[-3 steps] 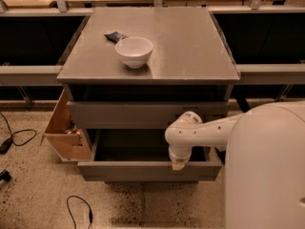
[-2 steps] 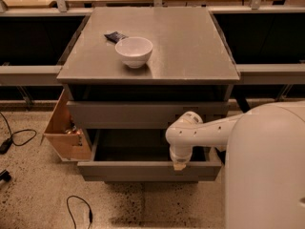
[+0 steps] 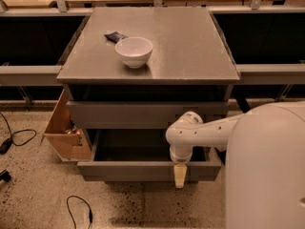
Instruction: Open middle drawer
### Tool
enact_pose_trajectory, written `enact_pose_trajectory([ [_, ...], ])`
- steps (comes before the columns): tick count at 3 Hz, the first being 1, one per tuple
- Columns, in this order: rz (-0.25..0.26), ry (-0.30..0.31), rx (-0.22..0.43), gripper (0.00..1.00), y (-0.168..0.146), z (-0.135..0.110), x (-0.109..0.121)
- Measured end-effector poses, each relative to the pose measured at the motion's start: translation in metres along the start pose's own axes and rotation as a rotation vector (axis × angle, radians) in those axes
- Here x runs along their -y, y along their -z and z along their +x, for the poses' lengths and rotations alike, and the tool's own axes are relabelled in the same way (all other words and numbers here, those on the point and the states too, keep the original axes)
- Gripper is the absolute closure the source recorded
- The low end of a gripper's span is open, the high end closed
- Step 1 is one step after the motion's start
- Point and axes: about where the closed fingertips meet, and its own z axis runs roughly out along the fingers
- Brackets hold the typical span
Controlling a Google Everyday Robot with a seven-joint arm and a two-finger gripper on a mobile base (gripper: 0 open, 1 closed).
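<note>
The middle drawer is a wide, shallow grey drawer. It stands pulled out from the cabinet, and its grey floor and inner walls show. Above it sits the taller grey top drawer, a little out from under the cabinet's top. My gripper hangs from the white arm at the right part of the middle drawer's front wall, and its beige tip lies across that wall. The lowest drawer is hidden below the open one.
A white bowl and a small dark packet lie on the cabinet's grey top. An open cardboard box stands against the cabinet's left side. Black cables lie on the speckled floor. Dark shelves flank the cabinet.
The gripper has opened fully, and its beige tip now reaches lower across the drawer's front wall. The drawer stays pulled out as before.
</note>
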Motion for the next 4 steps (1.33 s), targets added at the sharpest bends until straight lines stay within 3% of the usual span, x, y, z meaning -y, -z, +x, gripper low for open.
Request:
enact_pose_trajectory([
  [1,-0.024,-0.008,-0.006,0.0,-0.009,0.001,0.0],
  [2,-0.103,-0.02,0.011,0.19,-0.043,0.001,-0.028],
  [3,-0.118,-0.028,0.045,0.42,-0.043,-0.014,-0.058],
  [4,-0.126,-0.035,0.044,0.66,-0.037,-0.019,-0.072],
])
